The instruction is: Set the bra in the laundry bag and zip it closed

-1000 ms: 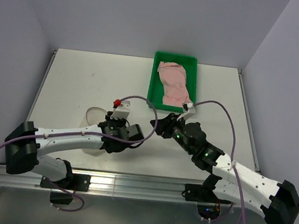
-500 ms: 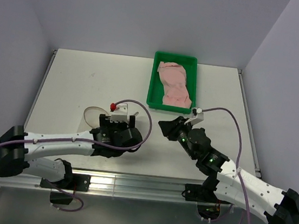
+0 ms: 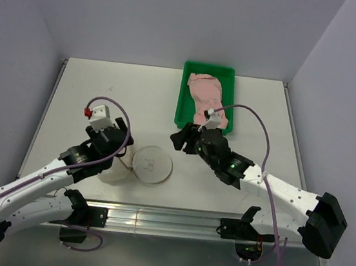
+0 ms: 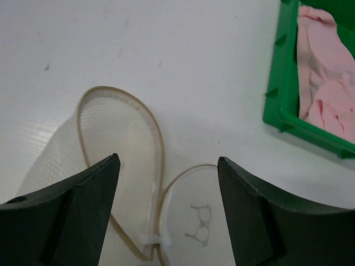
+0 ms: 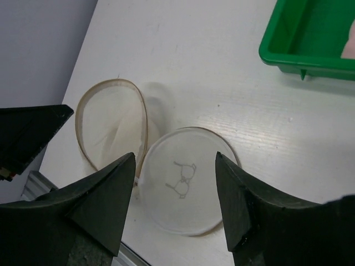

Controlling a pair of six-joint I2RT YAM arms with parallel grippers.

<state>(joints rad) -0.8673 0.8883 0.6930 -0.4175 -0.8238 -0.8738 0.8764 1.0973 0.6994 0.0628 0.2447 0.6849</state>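
The laundry bag lies open near the table's front: its cream mesh body (image 3: 109, 171) on the left, its round flap (image 3: 152, 164) with a small printed mark lying flat on the right. In the left wrist view the body (image 4: 111, 130) and flap (image 4: 199, 221) lie below my open, empty left gripper (image 4: 167, 163), which hovers at the bag's left (image 3: 123, 143). My right gripper (image 3: 178, 139) is open and empty, to the right of the flap (image 5: 186, 185); its midpoint shows in the right wrist view (image 5: 175, 158). The pink bra (image 3: 207, 99) lies in the green tray (image 3: 184, 95).
The green tray stands at the back centre, its near corner showing in the left wrist view (image 4: 277, 105) and in the right wrist view (image 5: 288, 55). The table's front edge and metal rail (image 3: 154, 218) run just below the bag. The left finger shows in the right wrist view (image 5: 28, 133).
My left arm has drawn back to the left. The bag's round flap now lies flat to the right of its body. My right gripper has moved slightly left.
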